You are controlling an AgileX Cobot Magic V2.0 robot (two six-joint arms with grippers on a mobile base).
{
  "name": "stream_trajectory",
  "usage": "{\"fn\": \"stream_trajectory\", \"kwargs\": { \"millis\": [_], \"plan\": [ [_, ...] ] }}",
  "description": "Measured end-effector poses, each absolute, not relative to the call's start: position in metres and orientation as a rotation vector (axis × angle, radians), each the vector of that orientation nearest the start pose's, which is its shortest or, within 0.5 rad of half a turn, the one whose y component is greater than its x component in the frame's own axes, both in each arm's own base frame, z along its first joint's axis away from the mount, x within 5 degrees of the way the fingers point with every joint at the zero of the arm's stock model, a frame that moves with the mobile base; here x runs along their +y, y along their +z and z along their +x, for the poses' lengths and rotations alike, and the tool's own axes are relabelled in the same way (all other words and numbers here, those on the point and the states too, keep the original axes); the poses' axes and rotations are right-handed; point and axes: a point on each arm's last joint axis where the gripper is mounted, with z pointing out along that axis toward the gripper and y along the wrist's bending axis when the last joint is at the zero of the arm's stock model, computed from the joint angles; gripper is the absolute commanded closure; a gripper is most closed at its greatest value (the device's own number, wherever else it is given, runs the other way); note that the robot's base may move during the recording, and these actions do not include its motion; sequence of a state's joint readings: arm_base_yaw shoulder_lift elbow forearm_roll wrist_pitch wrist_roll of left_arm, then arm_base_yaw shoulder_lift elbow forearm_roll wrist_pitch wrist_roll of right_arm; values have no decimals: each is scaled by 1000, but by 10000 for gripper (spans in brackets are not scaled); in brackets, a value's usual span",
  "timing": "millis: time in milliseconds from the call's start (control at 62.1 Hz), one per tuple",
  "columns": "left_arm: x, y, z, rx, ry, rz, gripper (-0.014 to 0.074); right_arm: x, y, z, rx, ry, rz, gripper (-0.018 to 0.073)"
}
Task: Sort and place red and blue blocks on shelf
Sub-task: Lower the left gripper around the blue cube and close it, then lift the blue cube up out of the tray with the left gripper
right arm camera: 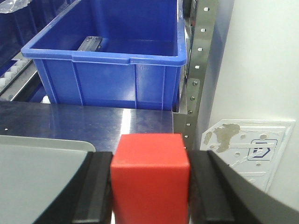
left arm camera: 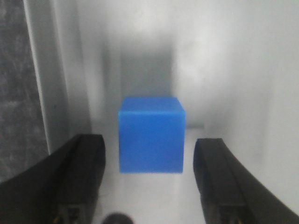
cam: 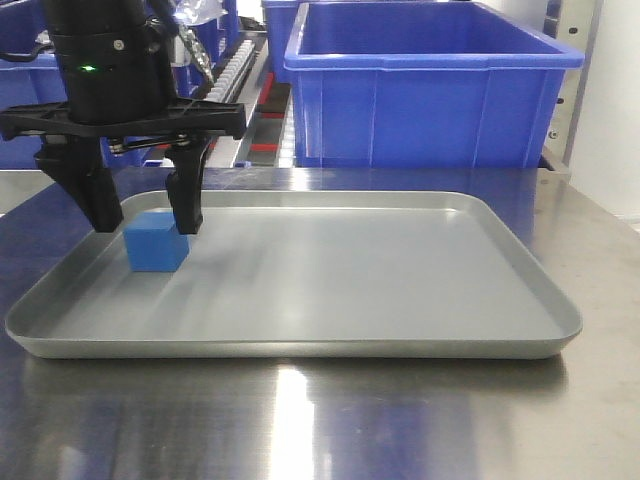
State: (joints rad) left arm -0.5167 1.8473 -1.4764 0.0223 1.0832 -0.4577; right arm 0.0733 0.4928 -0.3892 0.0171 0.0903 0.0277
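The left tool (cam: 148,222) was spread around the blurred blue block (left arm camera: 150,135), seemingly untouched; the cropped red block (right arm camera: 150,186) was clenched by the right tool (right arm camera: 150,161).

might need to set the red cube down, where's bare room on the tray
The tray is bare from its centre to its right rim, and along the front rim. The steel table in front is bare too. Crowded: the tray's left end, where the left hand straddles the blue block, and behind the tray, where the blue bin stands.
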Motion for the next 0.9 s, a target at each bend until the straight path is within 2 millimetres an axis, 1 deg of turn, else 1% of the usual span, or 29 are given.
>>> {"fn": "stream_trajectory", "kwargs": {
  "millis": [113,322,387,483,628,773,902],
  "plan": [
    [-187,245,333,2933,-126,81,146,8,299,111,1678,90,-25,508],
    [-189,232,337,2958,-109,70,148,8,299,111,1678,90,-25,508],
    [-190,229,338,2965,-104,68,165,8,299,111,1678,90,-25,508],
    [-190,227,338,2967,-102,67,211,8,299,111,1678,90,-25,508],
    [-190,226,339,2968,-102,65,312,8,299,111,1678,90,-25,508],
    [-190,225,339,2973,-98,65,474,8,299,111,1678,90,-25,508],
    [-190,226,339,2973,-98,65,471,8,299,111,1678,90,-25,508]
  ]
}}
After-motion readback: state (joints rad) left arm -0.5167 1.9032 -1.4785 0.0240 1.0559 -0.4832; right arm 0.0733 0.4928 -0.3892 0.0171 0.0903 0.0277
